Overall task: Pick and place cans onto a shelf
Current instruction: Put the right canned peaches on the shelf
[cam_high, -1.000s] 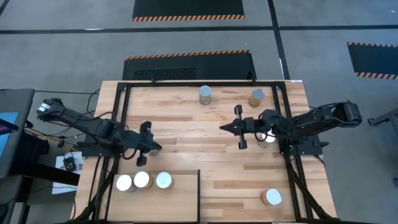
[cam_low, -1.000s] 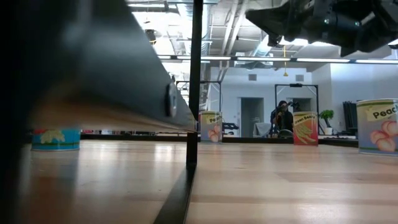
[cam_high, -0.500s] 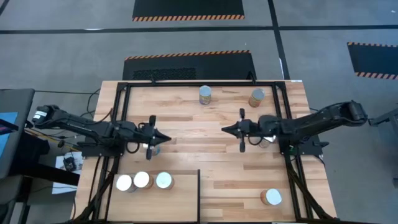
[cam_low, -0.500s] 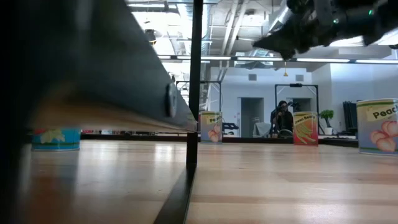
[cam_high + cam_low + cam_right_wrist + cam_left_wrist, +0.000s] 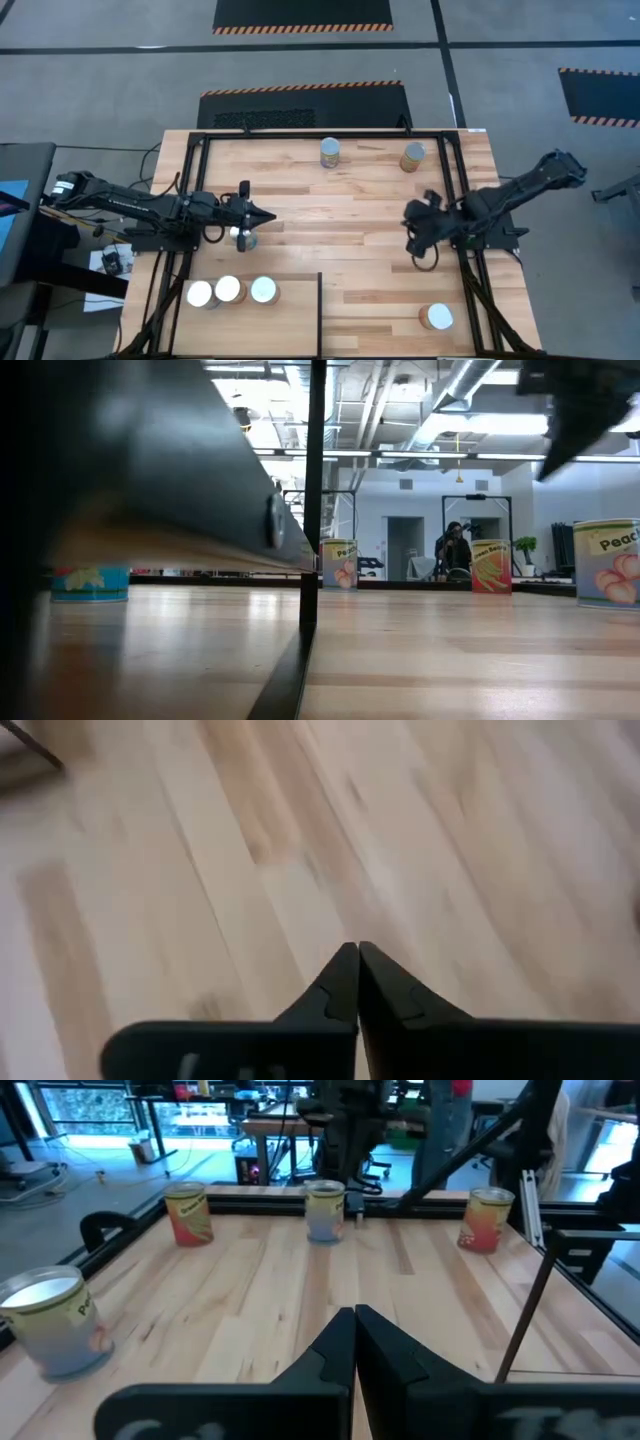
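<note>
Three cans [image 5: 228, 291] stand upright on the pale shelf [image 5: 290, 325] at the near left. Two cans stand by the far edge, one bluish [image 5: 330, 153] and one orange [image 5: 412, 157]. Another can [image 5: 435, 317] stands at the near right. One can [image 5: 240, 237] shows partly under my left arm. My left gripper [image 5: 268, 214] is shut and empty, level above the table's left middle, pointing right. My right gripper [image 5: 417, 243] is shut and empty, tipped down over bare wood [image 5: 300, 870] at the right middle.
A black frame [image 5: 320, 137] runs round the tabletop, with rails along the left and right sides. The shelf's black upright edge [image 5: 312, 500] stands near the low camera. Bare wood lies between the two grippers. A person [image 5: 455, 550] is far off in the room.
My left gripper has gone from near the shelf toward the far edge and the table's middle, turning to point right, then held still. My right gripper has drawn back toward the table's right edge and tipped from level to pointing down.
</note>
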Controlling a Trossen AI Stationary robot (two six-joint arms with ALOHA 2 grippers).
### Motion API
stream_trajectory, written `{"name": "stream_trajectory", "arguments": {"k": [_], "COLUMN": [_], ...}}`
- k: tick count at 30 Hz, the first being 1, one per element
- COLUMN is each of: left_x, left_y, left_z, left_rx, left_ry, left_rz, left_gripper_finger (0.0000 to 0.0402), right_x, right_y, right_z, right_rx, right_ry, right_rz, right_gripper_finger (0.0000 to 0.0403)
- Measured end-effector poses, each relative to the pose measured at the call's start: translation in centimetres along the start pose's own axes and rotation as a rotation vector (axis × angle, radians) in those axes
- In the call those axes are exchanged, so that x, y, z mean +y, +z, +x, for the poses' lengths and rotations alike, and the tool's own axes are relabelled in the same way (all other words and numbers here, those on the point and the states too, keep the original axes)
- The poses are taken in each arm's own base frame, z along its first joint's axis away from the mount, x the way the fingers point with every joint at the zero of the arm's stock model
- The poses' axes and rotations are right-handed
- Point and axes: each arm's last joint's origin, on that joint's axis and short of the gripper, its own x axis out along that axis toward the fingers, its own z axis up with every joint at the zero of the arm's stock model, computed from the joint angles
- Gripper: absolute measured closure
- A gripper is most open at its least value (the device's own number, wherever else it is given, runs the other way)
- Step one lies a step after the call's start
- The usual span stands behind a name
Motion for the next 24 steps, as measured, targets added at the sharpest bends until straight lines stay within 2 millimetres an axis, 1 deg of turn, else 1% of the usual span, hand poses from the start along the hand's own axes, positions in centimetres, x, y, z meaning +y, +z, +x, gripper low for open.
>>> {"name": "stream_trajectory", "arguments": {"k": [4,7,10,13,18,24], "left_x": [0.0,0.0,0.0,0.0,0.0,0.0], "left_y": [0.0,0.0,0.0,0.0,0.0,0.0], "left_z": [0.0,0.0,0.0,0.0,0.0,0.0], "left_rx": [-0.004,-0.004,-0.004,-0.004,-0.004,-0.003], "left_ry": [0.001,0.001,0.001,0.002,0.002,0.003], "left_rz": [-0.001,-0.001,0.001,0.012,0.043,0.053], "left_gripper_finger": [0.0401,0.0401,0.0401,0.0401,0.0401,0.0401], "right_x": [0.2,0.2,0.0,0.1,0.6,0.5], "right_y": [-2.0,-3.0,-3.6,-3.8,-3.8,-3.3], "right_z": [-0.1,-0.1,0.1,0.6,1.6,3.2], "right_rx": [0.136,0.202,0.262,0.299,0.330,0.385], "right_ry": [-0.108,-0.206,-0.297,-0.345,-0.402,-0.465], "right_rz": [0.103,0.156,0.200,0.213,0.198,0.128], "right_gripper_finger": [0.0343,0.0313,0.0287,0.0268,0.0258,0.0277]}}
